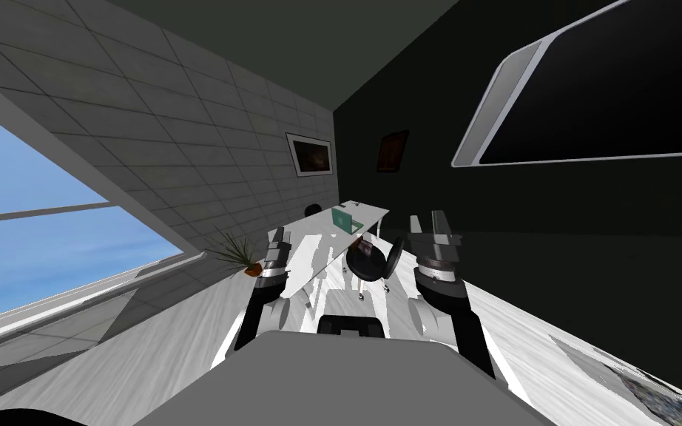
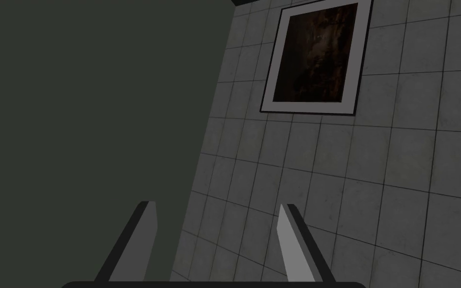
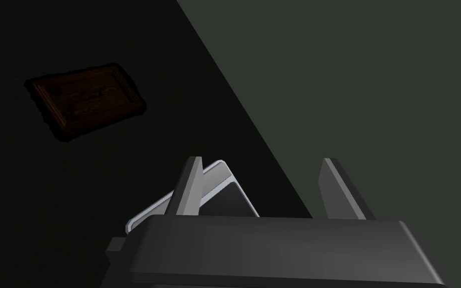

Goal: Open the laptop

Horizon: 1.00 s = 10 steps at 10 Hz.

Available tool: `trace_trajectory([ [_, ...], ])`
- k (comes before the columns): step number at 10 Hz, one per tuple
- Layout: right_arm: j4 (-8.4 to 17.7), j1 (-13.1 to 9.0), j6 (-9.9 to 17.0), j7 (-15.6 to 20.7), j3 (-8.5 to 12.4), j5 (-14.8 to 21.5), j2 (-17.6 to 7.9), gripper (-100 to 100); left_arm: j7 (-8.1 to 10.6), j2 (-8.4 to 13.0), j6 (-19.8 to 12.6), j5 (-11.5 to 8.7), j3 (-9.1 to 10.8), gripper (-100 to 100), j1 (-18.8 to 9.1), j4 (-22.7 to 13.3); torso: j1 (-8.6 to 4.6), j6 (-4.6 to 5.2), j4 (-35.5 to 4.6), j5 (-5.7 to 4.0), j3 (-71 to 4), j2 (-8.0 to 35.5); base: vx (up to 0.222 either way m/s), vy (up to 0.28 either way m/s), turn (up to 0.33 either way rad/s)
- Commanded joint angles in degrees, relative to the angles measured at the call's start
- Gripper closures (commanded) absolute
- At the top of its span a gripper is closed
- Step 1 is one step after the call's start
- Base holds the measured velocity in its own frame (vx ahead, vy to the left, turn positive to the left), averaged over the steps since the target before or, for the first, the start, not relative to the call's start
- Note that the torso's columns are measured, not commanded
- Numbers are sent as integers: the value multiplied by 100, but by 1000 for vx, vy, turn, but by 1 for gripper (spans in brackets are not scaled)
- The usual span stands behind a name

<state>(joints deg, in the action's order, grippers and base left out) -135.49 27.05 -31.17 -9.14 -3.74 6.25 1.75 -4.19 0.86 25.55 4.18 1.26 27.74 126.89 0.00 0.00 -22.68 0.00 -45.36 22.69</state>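
The laptop (image 1: 342,220) sits far off on a white table (image 1: 376,213), a small teal panel standing up. The wrist views add that the left gripper (image 2: 215,205) and the right gripper (image 3: 260,160) both have their fingers spread apart.

Teal laptop (image 1: 342,219); wht desk (image 1: 310,240); blk chair (image 1: 367,265).

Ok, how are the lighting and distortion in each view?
Head view: strongly rolled and splayed, bright window on the left, dark wall on the right, laptop on the lit desk. Left wrist view: evenly dim. Right wrist view: very dark.
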Motion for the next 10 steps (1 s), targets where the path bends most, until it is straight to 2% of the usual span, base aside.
trace_trajectory([
  [1,0,0,0,0,0,0,0,0,0,0,0,0,0,0,0,0,0,0,-423,0,-845,424,0,0,0],
  [3,0,0,0,0,0,0,0,0,0,0,0,0,0,0,0,0,0,0,-1269,0,-2537,1270,0,0,0],
  [4,0,0,0,0,0,0,0,0,-19,249,-106,4,104,-100,3,-70,0,0,-1692,0,-3383,1693,-32,-35,-79],
  [6,3,0,1,0,-1,0,1,0,-46,469,-258,12,254,-100,6,-170,-19,1,-1942,-5,-3878,1957,-77,-89,-107],
  [10,3,-1,1,0,-2,0,1,0,-119,897,-708,47,701,-100,-4,-473,2,0,-1959,0,-3923,1955,-83,-139,-136],
])
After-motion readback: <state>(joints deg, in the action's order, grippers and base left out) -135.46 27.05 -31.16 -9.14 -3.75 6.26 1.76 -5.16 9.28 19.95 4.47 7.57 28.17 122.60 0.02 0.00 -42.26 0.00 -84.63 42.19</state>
